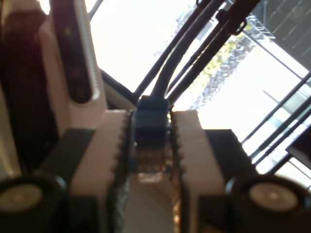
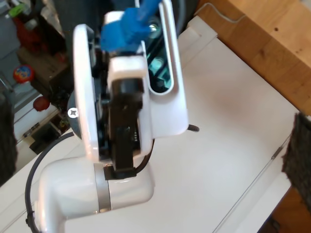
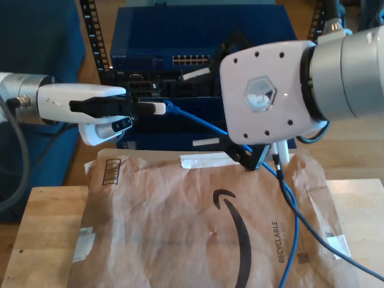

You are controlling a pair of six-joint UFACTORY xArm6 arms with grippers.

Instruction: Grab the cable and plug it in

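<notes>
The bright blue cable [image 3: 204,123] runs from its plug end [image 3: 168,108] toward the exterior view's right, passes behind a big white wrist housing and drops over the paper mailer. My first gripper [image 3: 157,108], on the arm at the exterior view's left, is shut on the plug [image 1: 150,131], whose clear tip sticks out between the white ridged fingers [image 1: 194,145]. The second wrist view looks at that gripper and its blue plug [image 2: 127,31]. My second gripper [image 3: 261,157] hangs under the housing at the exterior view's right. It is open, with its dark pads [image 2: 297,150] far apart and holding nothing.
A blue equipment rack with a row of ports [image 3: 191,60] stands behind the plug. A brown paper mailer [image 3: 198,222] covers most of the wooden table [image 3: 42,210]. A second strand of blue cable [image 3: 324,243] lies across the mailer at the exterior view's right.
</notes>
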